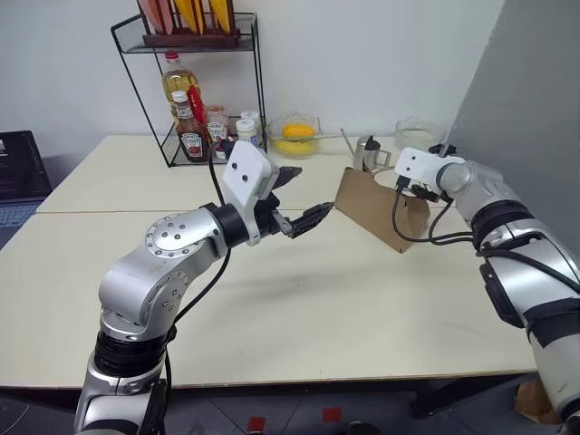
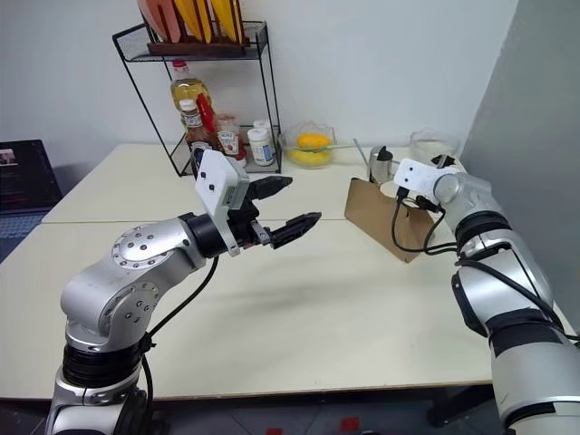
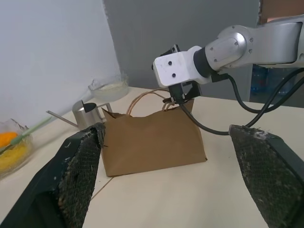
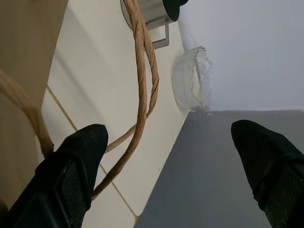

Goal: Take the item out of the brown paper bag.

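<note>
Both hands had their fingers spread wide with nothing in them. Brown paper bag [image 1: 376,207] stood on the tabletop [image 1: 299,308] over toward the right side, just in front of a small metal pitcher [image 1: 367,152] and a clear glass bowl [image 1: 417,133]. Right hand [image 3: 176,99] hovered right at the bag's top edge by the cord handles [image 4: 142,71]. Left hand [image 2: 279,207] hung above the tabletop, pointing at the bag but well apart from it. Couldn't see the item anywhere.

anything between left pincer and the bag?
Nothing: bare tabletop lies between the open left pincer and the bag, seen in the left wrist view.
</note>
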`<state>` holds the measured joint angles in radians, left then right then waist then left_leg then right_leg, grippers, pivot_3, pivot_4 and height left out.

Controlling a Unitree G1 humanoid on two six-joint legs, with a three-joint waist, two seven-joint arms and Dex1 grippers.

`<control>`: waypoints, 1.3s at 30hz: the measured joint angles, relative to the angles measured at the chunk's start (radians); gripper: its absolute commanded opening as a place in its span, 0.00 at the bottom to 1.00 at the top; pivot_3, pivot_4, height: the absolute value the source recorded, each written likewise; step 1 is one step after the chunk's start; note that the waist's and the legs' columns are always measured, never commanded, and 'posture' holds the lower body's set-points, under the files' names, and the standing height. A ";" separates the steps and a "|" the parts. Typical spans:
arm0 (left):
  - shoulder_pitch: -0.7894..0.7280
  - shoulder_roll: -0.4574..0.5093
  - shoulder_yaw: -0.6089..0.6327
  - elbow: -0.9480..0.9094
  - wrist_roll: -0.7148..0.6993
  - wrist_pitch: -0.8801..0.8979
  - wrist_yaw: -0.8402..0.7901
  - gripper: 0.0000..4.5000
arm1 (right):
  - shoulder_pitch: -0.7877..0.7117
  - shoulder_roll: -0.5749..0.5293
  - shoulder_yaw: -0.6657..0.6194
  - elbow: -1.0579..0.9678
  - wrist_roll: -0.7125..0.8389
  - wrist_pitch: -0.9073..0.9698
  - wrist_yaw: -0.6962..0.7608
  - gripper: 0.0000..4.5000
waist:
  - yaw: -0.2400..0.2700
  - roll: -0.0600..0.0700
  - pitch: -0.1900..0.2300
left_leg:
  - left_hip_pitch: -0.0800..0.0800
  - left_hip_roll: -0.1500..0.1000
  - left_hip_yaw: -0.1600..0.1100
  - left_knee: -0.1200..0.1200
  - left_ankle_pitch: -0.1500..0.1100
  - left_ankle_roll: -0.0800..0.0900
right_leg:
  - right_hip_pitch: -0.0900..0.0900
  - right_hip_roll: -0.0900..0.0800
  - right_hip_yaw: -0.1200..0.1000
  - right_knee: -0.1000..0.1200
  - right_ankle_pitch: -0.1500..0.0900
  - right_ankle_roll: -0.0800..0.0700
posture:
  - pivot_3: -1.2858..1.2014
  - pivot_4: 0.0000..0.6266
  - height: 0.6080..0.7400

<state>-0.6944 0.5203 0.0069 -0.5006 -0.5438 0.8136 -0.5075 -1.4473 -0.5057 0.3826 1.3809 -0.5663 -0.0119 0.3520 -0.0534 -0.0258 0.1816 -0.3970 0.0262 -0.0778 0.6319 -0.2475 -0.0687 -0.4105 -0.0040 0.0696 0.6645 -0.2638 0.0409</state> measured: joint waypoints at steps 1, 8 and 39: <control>-0.006 0.000 0.000 0.001 0.003 -0.002 0.005 0.98 | -0.004 0.007 -0.004 0.002 0.001 0.002 -0.005 1.00 | -0.001 0.000 0.000 | 0.000 0.000 0.000 0.000 0.000 0.000 | 0.000 0.000 0.000 0.000 0.000 0.000 | 0.52 0.24 1.00; -0.017 0.000 0.000 0.001 0.013 -0.014 0.017 0.98 | -0.091 0.020 -0.037 0.006 0.009 -0.001 -0.021 1.00 | -0.002 0.001 0.001 | 0.000 0.000 0.000 0.000 0.000 0.000 | 0.000 0.000 0.000 0.000 0.000 0.000 | 0.52 0.24 1.00; -0.032 -0.016 -0.001 0.036 0.042 -0.055 0.016 1.00 | -0.083 0.015 0.096 0.019 -0.180 -0.031 -0.146 0.01 | -0.002 0.001 0.001 | 0.000 0.000 0.000 0.000 0.000 0.000 | 0.000 0.000 0.000 0.001 0.000 0.000 | 0.52 0.24 1.00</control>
<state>-0.7261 0.5038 0.0060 -0.4647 -0.5015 0.7582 -0.4911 -1.5305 -0.4902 0.4783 1.4002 -0.7465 -0.0428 0.2061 -0.0554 -0.0247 0.1822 -0.3971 0.0258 -0.0779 0.6320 -0.2473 -0.0689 -0.4106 -0.0042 0.0695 0.6652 -0.2635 0.0410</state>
